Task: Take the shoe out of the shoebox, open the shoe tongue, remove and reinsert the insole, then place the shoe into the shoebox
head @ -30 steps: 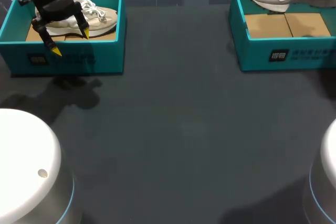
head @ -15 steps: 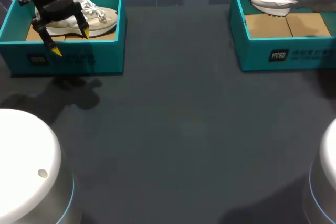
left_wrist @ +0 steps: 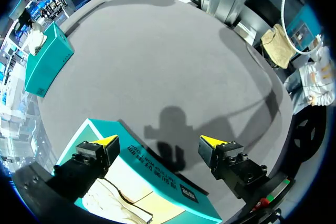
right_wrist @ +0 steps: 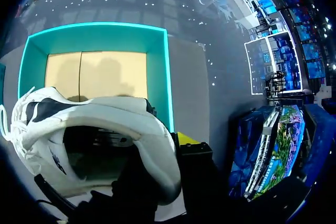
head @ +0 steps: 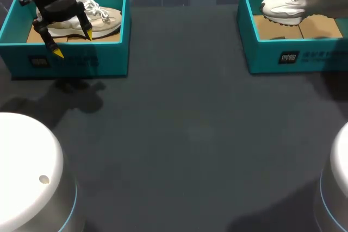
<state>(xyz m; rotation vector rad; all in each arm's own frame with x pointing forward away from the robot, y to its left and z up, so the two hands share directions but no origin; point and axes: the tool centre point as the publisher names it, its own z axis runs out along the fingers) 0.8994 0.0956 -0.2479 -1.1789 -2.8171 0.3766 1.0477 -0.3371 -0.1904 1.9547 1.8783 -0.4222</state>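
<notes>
The left end effector (head: 73, 44) hovers over the front wall of the left shoebox (head: 70, 61), its two yellow-tipped fingers spread wide and gripping nothing. In the left wrist view one tip sits over the box interior and the other out past the front wall, above the tabletop (head: 185, 134). A beige sneaker (head: 95, 17) lies on its sole inside this teal box, on the cardboard floor, with its white laces uppermost and its toe towards the box's right wall. It does not touch the fingers. The right arm enters from the right edge of the head view, and the right end effector (right_wrist: 160, 148) is holding the white sneaker (head: 285, 5) at the heel collar. One yellow fingertip (right_wrist: 185, 139) shows just outside the collar; the other is hidden by the shoe. The white sneaker sits within the outline of the right shoebox (head: 272, 58), towards the rear wall, with its toe pointing to the box's left wall and its laces loose on top. A shadow on the cardboard floor (right_wrist: 94, 69) lies apart from the sole, so the shoe appears raised, but whether it clears the floor cannot be confirmed. The two teal boxes stand well apart at the far corners of the dark tabletop.
</notes>
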